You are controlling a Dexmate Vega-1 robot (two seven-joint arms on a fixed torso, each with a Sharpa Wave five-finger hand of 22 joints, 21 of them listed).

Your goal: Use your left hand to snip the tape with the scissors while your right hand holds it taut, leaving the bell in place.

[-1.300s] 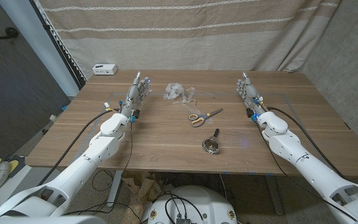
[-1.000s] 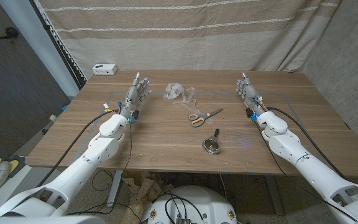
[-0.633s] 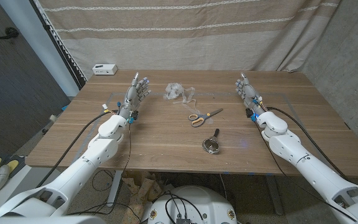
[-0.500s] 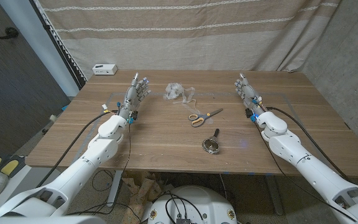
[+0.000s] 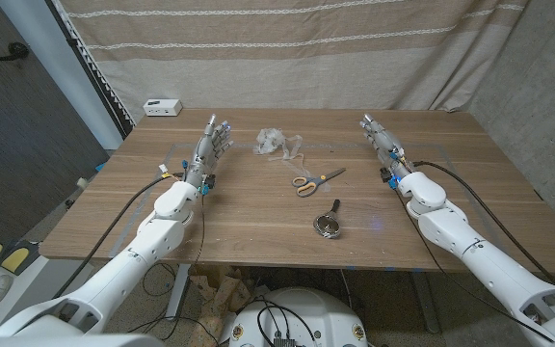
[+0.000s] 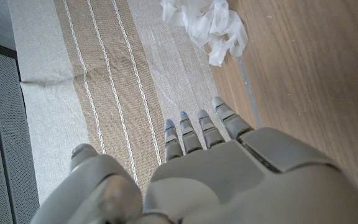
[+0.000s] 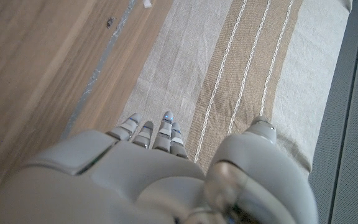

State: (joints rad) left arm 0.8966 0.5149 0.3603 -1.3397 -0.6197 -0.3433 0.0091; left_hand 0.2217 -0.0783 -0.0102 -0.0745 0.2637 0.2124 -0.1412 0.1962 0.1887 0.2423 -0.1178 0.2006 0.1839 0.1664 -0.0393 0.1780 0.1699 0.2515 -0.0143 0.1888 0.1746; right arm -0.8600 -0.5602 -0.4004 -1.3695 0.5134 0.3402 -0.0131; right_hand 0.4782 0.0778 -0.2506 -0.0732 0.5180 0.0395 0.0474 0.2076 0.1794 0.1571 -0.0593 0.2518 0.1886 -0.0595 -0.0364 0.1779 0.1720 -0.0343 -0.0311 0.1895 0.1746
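Note:
Yellow-handled scissors (image 5: 312, 180) lie on the wooden table (image 5: 258, 217) near its middle. A crumpled clump of clear tape (image 5: 276, 143) sits behind them toward the far edge; it appears again in the left wrist view (image 6: 210, 23). A small metal bell (image 5: 330, 223) with a dark handle lies in front of the scissors. My left hand (image 5: 208, 147) stands over the table's left part, fingers apart, holding nothing, left of the tape. My right hand (image 5: 381, 143) stands at the right, fingers apart and empty, well clear of the scissors.
A small white box (image 5: 162, 106) rests at the table's far left corner. A striped beige curtain (image 5: 287, 48) hangs behind the table. A dark panel (image 5: 17, 116) stands to the left.
My right hand has tilted slightly toward the table's middle. My left hand has barely shifted. The scissors, tape and bell have stayed put.

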